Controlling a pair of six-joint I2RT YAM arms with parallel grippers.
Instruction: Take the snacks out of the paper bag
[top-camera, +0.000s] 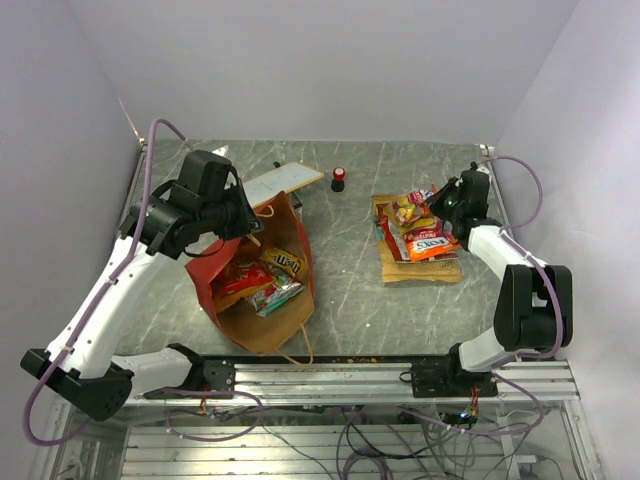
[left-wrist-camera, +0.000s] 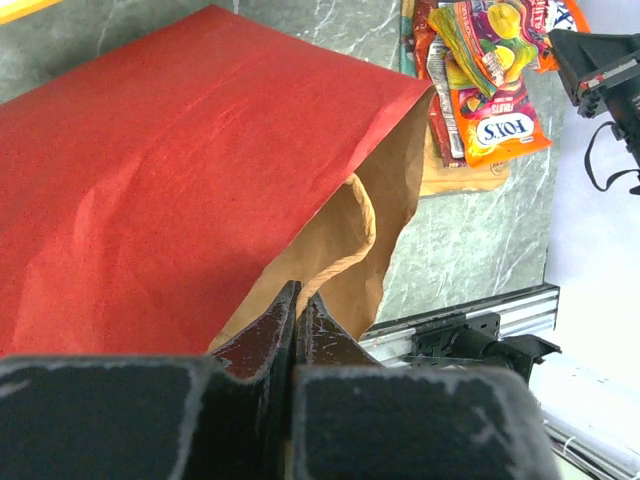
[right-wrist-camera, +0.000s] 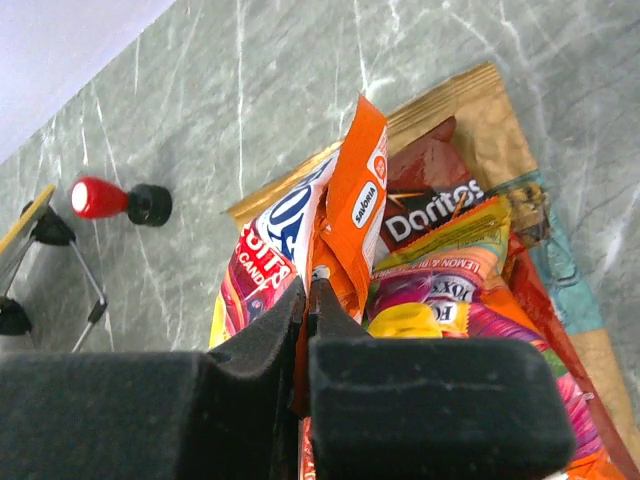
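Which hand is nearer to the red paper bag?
The left. The left hand is at the paper bag's rim and seems to pinch the bag's twisted handle. The right hand is far across the table, shut on an orange snack packet.

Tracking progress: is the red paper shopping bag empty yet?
Not empty: inside the red paper shopping bag, through its open mouth, lie a yellow-brown glossy packet and a red packet.

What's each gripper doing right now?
Left gripper: shut on the twisted handle of the tall red paper bag.
Right gripper: shut on a glossy orange snack packet.
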